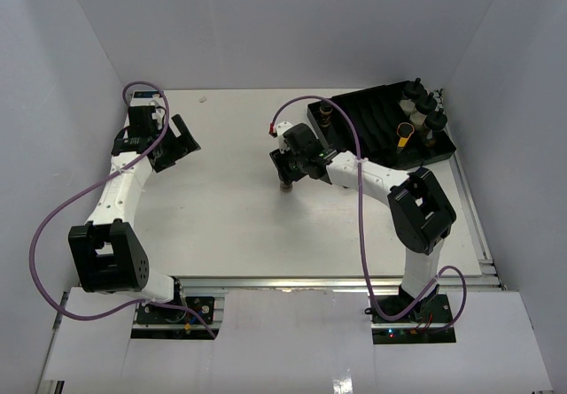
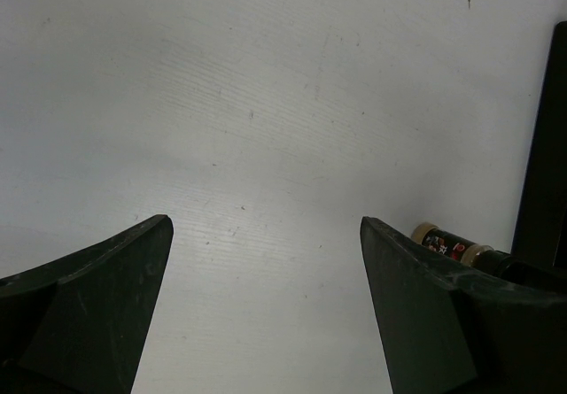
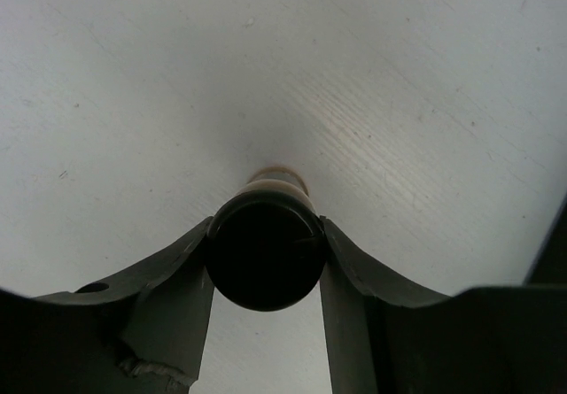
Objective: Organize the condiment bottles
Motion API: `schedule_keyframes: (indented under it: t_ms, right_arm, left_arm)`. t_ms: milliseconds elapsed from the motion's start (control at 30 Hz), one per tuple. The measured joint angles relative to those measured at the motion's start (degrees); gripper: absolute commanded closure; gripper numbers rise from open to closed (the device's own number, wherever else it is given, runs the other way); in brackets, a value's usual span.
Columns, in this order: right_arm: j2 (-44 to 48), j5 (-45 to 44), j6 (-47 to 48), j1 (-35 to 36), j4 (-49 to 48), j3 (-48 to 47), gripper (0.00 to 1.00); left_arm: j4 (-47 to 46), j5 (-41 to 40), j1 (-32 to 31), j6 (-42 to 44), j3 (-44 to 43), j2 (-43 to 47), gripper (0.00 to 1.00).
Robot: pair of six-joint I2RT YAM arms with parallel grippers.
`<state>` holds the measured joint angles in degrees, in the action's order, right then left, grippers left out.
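Observation:
My right gripper is shut on a small condiment bottle that stands upright in mid-table. In the right wrist view my right gripper has both fingers pressed against its black cap, with the tan base below it near the table. The black slotted tray at the back right holds several black-capped bottles: three upright at its right end, a yellow one and one at its left end. My left gripper is open and empty at the far left, over bare table in its wrist view.
White walls enclose the table on three sides. In the left wrist view a bottle with a tan end and a dark label shows beyond the right finger, next to a black piece at the frame's right edge.

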<state>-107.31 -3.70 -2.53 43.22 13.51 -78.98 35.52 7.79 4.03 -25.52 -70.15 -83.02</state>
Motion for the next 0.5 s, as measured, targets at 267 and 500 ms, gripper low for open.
schedule_keyframes:
  t_ms: [267,500]
  right_arm:
    - [0.1,-4.9,1.0,-0.2,6.5,-5.1,0.92]
    - [3.4,-8.1,3.8,-4.4,10.7,-14.2,0.92]
  left_arm:
    - [-0.1,0.8,0.0,0.0,0.1,0.1,0.02]
    - [-0.7,2.4,0.0,0.0,0.8,1.8,0.02]
